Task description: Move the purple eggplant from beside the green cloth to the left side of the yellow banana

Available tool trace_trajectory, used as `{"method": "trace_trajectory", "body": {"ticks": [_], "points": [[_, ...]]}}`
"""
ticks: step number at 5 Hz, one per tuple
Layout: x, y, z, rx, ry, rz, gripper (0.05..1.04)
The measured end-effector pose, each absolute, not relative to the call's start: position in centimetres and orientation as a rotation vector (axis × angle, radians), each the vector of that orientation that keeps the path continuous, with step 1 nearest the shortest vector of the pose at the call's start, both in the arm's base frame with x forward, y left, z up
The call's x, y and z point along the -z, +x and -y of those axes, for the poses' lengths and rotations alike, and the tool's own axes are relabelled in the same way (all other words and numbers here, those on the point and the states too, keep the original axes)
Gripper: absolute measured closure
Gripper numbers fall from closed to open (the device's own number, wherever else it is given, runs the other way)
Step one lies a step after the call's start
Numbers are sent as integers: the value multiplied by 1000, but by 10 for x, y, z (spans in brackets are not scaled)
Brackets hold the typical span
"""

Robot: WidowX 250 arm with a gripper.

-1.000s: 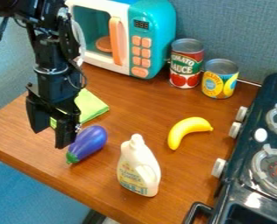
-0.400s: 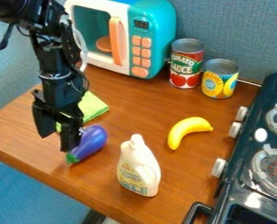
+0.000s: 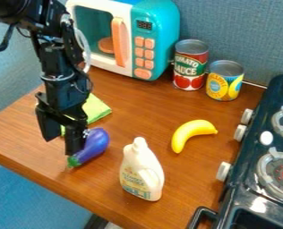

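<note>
"Blue-grey wall [image 3: 246, 40] at the back, and a brown wooden counter [image 3: 138, 116] before it; what do we see of the pincer [image 3: 61, 146]?"

"We see it open at the counter's left part, its two black fingers spread apart, on the arm that comes in from the upper left."

"Do we find anything in its grasp?"

"We see nothing held. Nearest is the purple toy eggplant [image 3: 97, 143], lying just to the pincer's right, partly hidden by the finger on that side. Its green end peeks out just below that fingertip. We cannot tell whether they touch."

"And behind the pincer?"

"We have a lime-green cloth [image 3: 98, 109] partly hidden by it, and farther back the teal and white toy microwave [image 3: 159, 27]. Right of that, well apart from the pincer, we spot a red and green can [image 3: 190, 67] with a yellow can [image 3: 225, 82] beside it."

"What else do we have to its right?"

"We find a white bottle [image 3: 141, 172] upright, past the eggplant and closer to us, then a yellow banana [image 3: 191, 132] lying farther right. Farthest across, we see the dark toy stove [image 3: 248, 152] with its pale knobs."
</note>
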State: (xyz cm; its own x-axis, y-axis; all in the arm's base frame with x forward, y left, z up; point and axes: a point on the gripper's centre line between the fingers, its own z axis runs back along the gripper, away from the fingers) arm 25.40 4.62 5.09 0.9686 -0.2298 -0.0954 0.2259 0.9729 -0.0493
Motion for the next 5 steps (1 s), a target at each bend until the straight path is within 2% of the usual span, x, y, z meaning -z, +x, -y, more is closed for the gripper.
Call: {"method": "trace_trajectory", "body": {"ticks": [5], "points": [[-28, 273, -22, 245, -48, -128, 96]]}}
